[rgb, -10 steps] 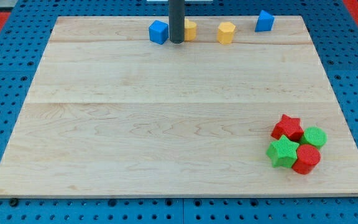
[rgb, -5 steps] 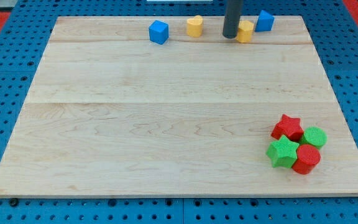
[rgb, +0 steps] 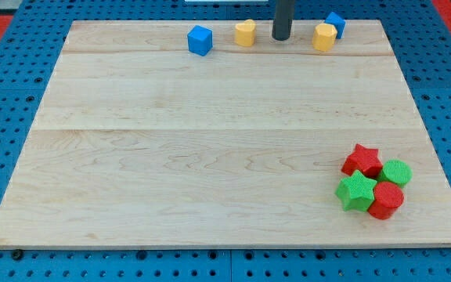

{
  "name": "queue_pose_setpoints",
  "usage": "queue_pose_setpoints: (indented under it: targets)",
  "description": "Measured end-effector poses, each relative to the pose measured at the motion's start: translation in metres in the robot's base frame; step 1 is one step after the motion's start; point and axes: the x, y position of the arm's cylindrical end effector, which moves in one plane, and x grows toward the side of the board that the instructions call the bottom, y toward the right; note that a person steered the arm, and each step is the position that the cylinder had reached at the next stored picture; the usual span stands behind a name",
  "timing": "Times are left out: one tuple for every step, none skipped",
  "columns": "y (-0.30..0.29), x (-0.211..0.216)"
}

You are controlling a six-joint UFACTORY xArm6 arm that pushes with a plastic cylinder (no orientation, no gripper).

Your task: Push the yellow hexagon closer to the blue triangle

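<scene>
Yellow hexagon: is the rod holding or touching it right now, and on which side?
Nothing is held. My tip stands clear of the yellow hexagon, off its left side in the view; the hexagon sits against the blue triangle.

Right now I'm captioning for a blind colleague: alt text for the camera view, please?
My tip rests between two yellow blocks; the yellow hexagon sits against the blue triangle. A blue cube lies left.

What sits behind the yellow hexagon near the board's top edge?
The blue triangle sits directly behind the yellow hexagon, its lower left covered. My tip is to the hexagon's left.
</scene>
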Motion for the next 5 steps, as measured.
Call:
queue_pose_setpoints:
  targets:
    - [0.001,-0.007]
    - [0.001,-0.005]
    - [0.002,-0.003]
    - [0.011,-0.002]
    - [0.023,0.001]
